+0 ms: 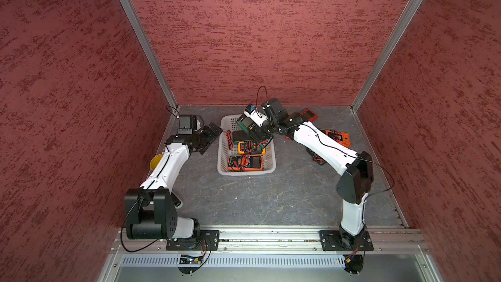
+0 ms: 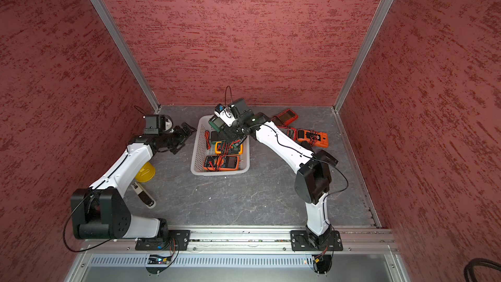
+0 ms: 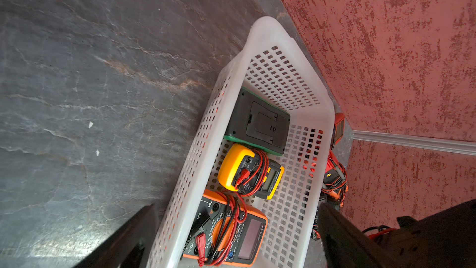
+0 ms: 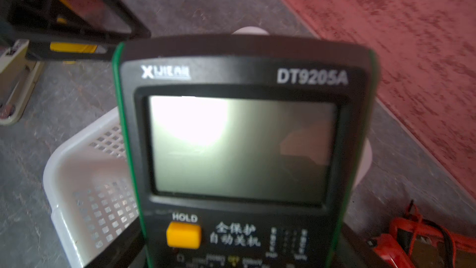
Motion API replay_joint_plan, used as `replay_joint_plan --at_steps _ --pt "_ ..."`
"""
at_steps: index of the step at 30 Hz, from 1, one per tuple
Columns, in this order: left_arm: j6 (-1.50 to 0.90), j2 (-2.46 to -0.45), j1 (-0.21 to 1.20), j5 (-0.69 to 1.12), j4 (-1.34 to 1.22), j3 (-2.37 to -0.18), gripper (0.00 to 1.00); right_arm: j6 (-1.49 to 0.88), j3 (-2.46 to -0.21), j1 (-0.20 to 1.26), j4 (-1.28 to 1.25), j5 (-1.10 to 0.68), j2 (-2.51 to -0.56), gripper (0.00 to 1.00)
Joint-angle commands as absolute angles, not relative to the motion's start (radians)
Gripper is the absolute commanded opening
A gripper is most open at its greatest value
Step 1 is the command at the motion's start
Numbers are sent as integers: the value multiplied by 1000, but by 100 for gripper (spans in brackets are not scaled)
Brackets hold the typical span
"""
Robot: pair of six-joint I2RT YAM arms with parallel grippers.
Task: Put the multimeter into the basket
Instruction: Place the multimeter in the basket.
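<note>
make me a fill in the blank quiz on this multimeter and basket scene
1. The right gripper holds a multimeter with a ____ edge over the basket.
2. The left gripper is ____ and holds nothing.
3. Inside the basket, the multimeter nearest the robot's base is ____.
Missing words: green; open; orange.

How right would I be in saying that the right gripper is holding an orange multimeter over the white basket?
Not quite. The right gripper holds a green-edged black DT9205A multimeter, not an orange one, over the white basket; the right wrist view shows it plainly.
</note>
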State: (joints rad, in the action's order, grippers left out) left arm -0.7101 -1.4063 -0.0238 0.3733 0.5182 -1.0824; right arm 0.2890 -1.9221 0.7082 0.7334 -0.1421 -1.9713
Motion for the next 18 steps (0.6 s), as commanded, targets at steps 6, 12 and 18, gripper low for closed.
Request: replay_joint_plan --at_steps 6,12,18 --pt "-759 -1356 -67 318 569 -1060 100 457 -2001 776 875 -180 -2044 0" --pt "-766 -1336 -101 316 569 -1048 100 543 -2000 830 908 -110 -2094 0" --pt "-763 -1331 -115 323 569 -1048 100 591 -2000 857 929 -85 -2147 0"
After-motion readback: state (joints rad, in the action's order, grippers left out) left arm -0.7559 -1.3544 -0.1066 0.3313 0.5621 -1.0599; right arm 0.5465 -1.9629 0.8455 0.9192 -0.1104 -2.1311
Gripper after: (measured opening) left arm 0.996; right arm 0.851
